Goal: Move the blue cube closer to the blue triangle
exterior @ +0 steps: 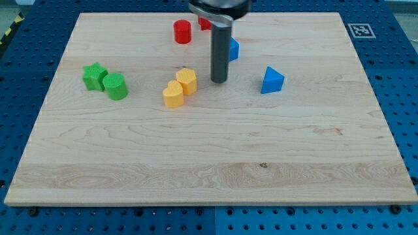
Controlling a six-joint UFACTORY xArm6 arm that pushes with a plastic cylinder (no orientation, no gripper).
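My tip [219, 81] just below blue cube [233, 49]

Red cylinder [182, 31], two green blocks [105, 81], two yellow blocks [179, 87] on wooden board [209, 156].

Single high oblique view over whole board [215, 176]

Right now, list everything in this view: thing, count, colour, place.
board: one, pale wood, fills the view
red cylinder: one, red, top centre
red block: one, red, top, mostly hidden behind the rod
blue cube: one, blue, right of the rod, partly hidden
blue triangle: one, blue, right of centre
yellow blocks: two, yellow, touching, left of my tip
green blocks: two, green, touching, left side
my tip: one, dark, between yellow blocks and blue triangle
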